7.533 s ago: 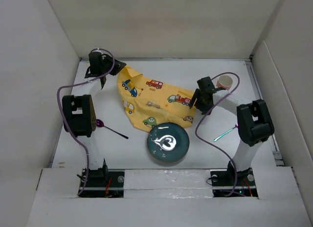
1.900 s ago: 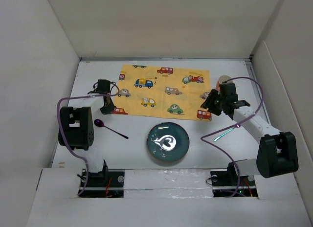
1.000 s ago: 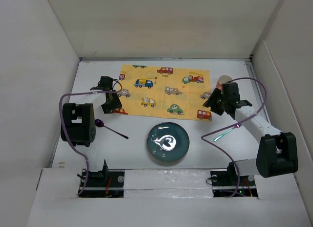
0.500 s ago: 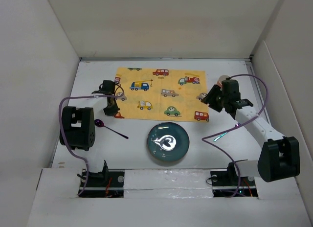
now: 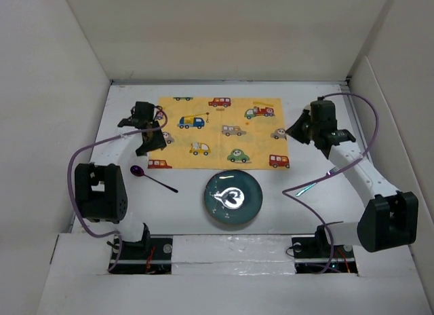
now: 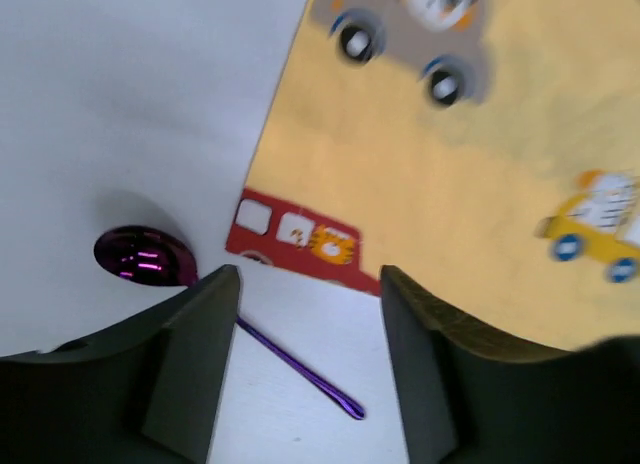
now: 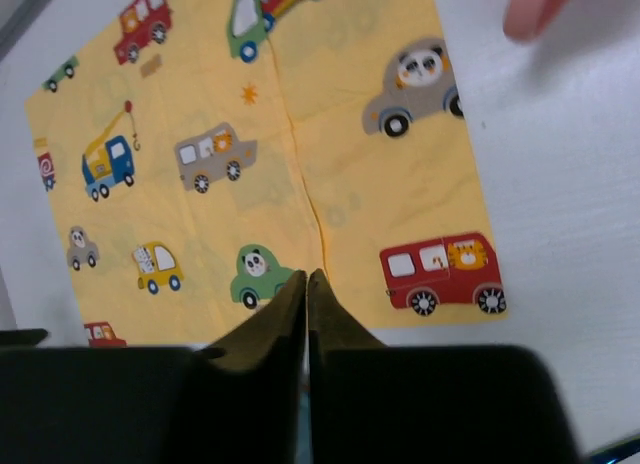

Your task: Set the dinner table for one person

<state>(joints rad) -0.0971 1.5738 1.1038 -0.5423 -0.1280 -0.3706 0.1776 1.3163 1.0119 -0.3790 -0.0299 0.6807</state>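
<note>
— Crumpled seconds ago, the placemat (image 5: 217, 132) is seen from above spread flat on the tabletop (image 5: 190, 216), with the plate (image 5: 234, 198) just beside it.
— And the left wrist?
— The left tool (image 6: 308, 284) is held apart, empty, near the spoon (image 6: 145, 256).
— Right wrist?
— The right tool (image 7: 307, 284) is closed on nothing. Spreading seems done; the spoon should be gripped next.

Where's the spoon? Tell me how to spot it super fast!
Find the big yellow mat with cartoon cars on the white table. Just off its near-left corner, left of the dark teal plate, lies the spoon. It is shiny purple and thin, unlike the green utensil over on the right.
</note>
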